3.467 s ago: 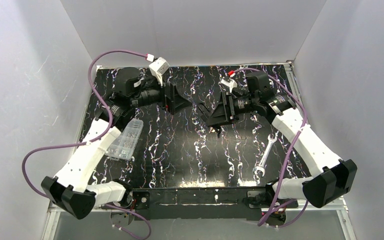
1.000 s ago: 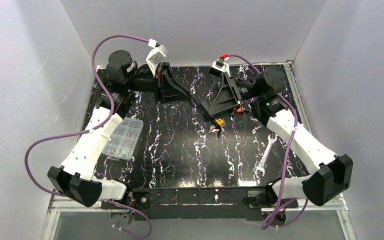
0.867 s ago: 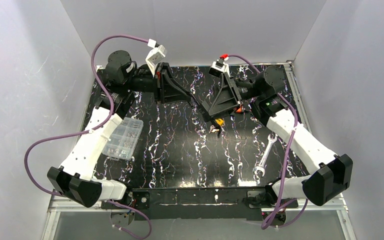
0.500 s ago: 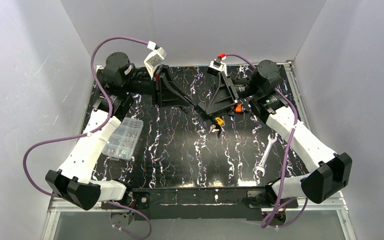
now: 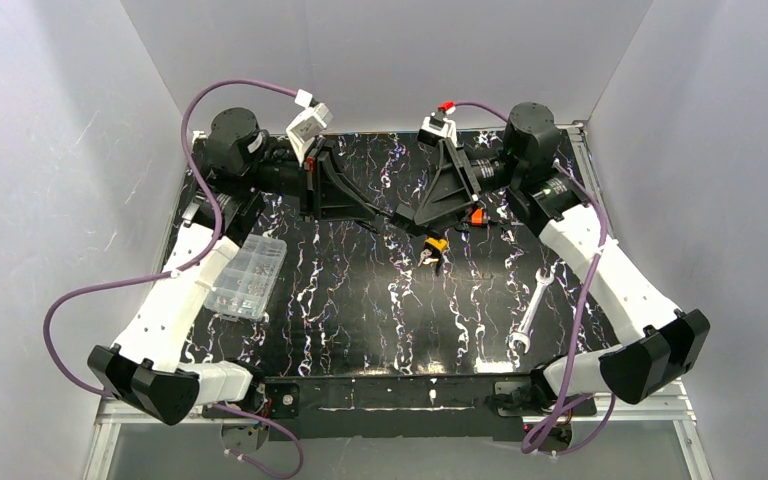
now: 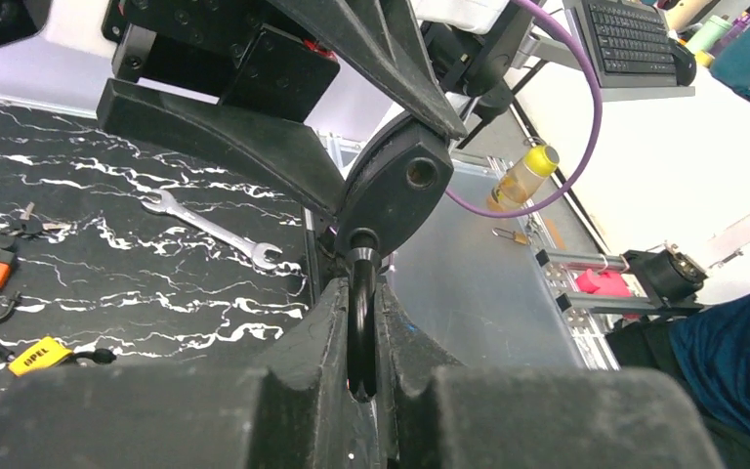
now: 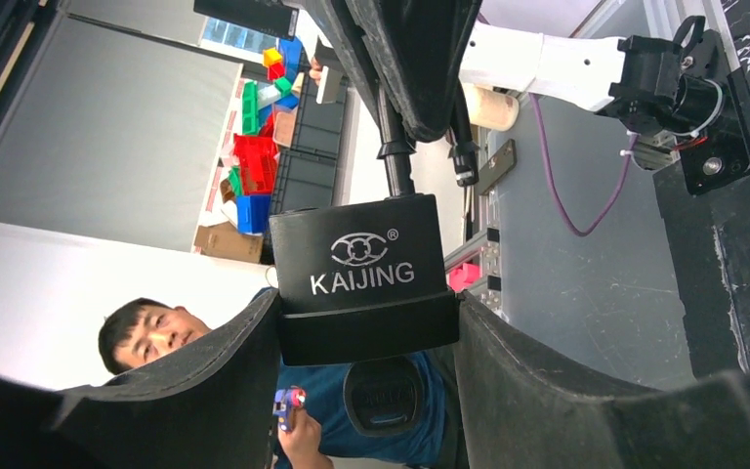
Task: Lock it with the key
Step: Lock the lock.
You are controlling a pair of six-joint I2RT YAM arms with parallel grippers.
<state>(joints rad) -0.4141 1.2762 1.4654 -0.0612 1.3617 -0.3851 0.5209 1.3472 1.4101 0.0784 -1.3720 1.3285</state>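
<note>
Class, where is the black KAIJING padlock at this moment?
In the top view the black padlock is held above the far centre of the table, between the two arms: the right gripper clamps its body, the left gripper its shackle.

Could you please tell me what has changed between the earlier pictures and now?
Both arms swung inward and toward the back wall until their grippers met in mid-air. The right gripper holds the black KAIJING padlock by its body, and the left gripper pinches its shackle. The silver wrench, clear plastic screw box, orange padlock and yellow padlock lie where they were.
</note>
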